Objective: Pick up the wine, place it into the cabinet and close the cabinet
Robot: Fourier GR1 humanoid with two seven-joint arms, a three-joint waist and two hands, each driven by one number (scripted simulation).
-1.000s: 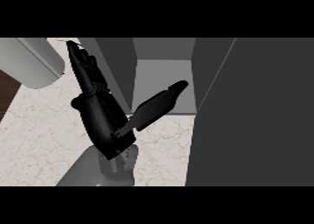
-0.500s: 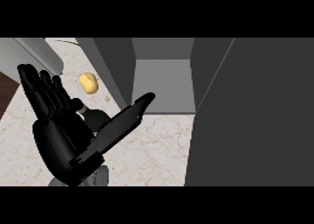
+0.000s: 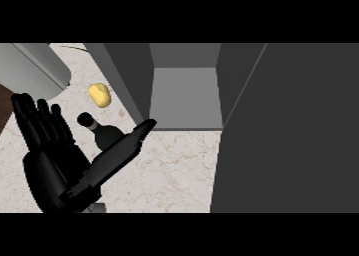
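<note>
- Pale marbled stone makes up the table (image 3: 174,165), which runs from the lower middle of the view out to 9 o'clock, where a dark wooden strip shows at the edge.
- A grey cabinet (image 3: 183,97) stands open at 12 o'clock – its inner floor is bare, and its dark door (image 3: 300,130) fills the view from 1 to 5 o'clock.
- One black hand (image 3: 53,172) rises from 7 o'clock, fingers straight and spread upward, thumb stretched toward the cabinet; it grips nothing. Which arm it belongs to cannot be read from its place alone; its thumb lies on the right of the fingers.
- The wine bottle (image 3: 101,132) stands upright on the table near the centre-left, its cap at about 10 o'clock from the view's middle, its body partly hidden behind the thumb and close to the fingers – touching or not, I cannot tell.
- A small yellow item (image 3: 101,95), perhaps a lemon, lies at 11 o'clock beside the cabinet's left wall; a grey rounded appliance (image 3: 34,65) sits at 10 o'clock.
- Judged from this, the task is barely begun: the bottle is not yet grasped, and lifting, placing inside and shutting the door all remain.
- No second hand shows.
</note>
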